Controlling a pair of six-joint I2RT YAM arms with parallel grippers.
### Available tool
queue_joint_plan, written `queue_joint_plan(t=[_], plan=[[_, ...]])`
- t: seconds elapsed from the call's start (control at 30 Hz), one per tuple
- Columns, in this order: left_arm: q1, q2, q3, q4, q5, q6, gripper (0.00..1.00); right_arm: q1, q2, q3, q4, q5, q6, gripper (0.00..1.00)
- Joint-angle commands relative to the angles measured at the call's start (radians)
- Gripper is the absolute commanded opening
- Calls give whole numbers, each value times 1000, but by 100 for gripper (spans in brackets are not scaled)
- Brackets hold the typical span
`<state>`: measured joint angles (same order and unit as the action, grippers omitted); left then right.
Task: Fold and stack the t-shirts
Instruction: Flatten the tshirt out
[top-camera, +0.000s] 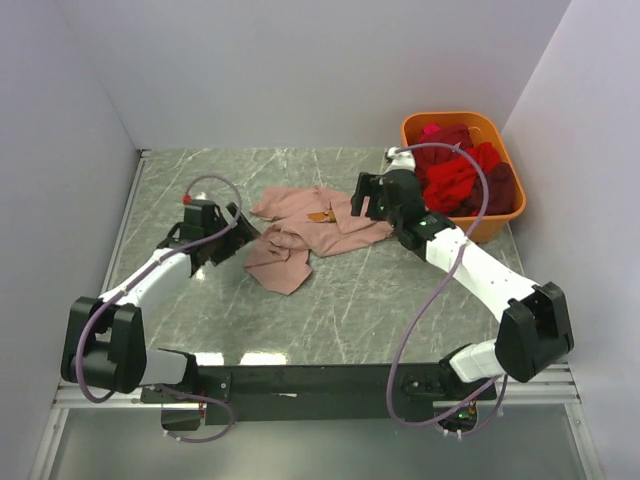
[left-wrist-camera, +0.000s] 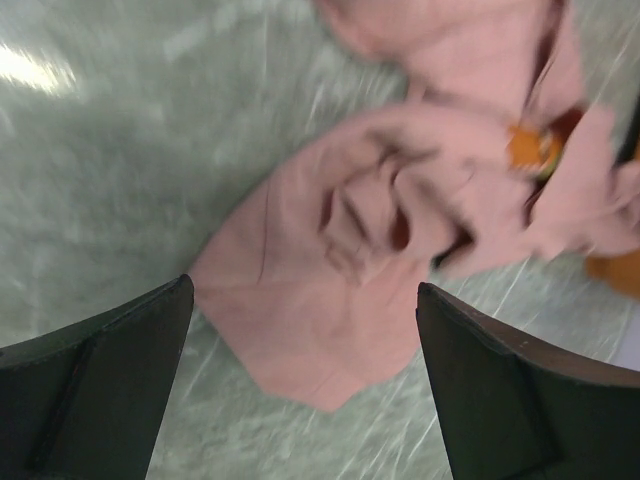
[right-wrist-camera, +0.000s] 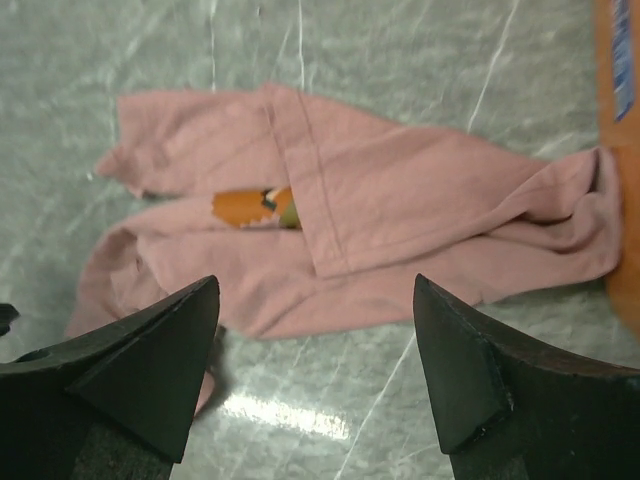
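The left gripper (left-wrist-camera: 305, 288) and right gripper (right-wrist-camera: 315, 283), both spread empty, flank the crumpled pink t-shirt (top-camera: 300, 218), whose orange print (right-wrist-camera: 248, 207) hides mostly in folds.

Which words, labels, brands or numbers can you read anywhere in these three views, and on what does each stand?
No text can be read in any view.
Orange print on the pink t-shirt: partly hidden by folds, no legible letters.
Blue sticker on the orange basket: too blurred to read.
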<state>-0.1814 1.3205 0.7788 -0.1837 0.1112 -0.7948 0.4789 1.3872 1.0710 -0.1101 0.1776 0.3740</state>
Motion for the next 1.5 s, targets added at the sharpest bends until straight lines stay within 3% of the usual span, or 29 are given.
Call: queue_joint_plan(t=[0.0,0.27,0.43,0.53,0.63,0.73,0.83,0.87,0.97,1.07,1.1,1.17,1.23,1.47], plan=[[-47,9,-42,27,41,19,99,33,50,6,-63,66,-30,84],[-92,46,-114,12,-11,-12,99,81,274,144,-83,48,-59,82],[-93,164,-72,20,-10,-6,99,82,407,239,-106,53,-67,79],[-93,233,-27,20,-19,2,93,82,493,302,-115,63,-86,79],[-95,285,8,27,-19,9,79,81,570,368,-134,72,-107,78],[-101,324,36,21,-37,17,55,82,636,435,-177,102,-124,76],[-107,342,59,21,-39,31,23,81,668,454,-191,141,-121,74],[-109,344,72,17,-51,32,1,81,682,457,-195,149,-116,74],[-109,329,89,3,-93,37,1,76,693,454,-201,186,-90,62],[-109,286,94,-2,-151,34,1,76,665,429,-186,232,-78,41],[-110,272,94,-5,-184,32,1,76,653,422,-183,259,-81,30],[-109,229,96,-11,-229,16,1,76,600,396,-171,293,-80,21],[-110,186,96,-19,-283,6,1,76,558,371,-154,338,-87,0],[-109,19,145,-46,-427,11,1,78,330,319,-143,421,-136,0]])
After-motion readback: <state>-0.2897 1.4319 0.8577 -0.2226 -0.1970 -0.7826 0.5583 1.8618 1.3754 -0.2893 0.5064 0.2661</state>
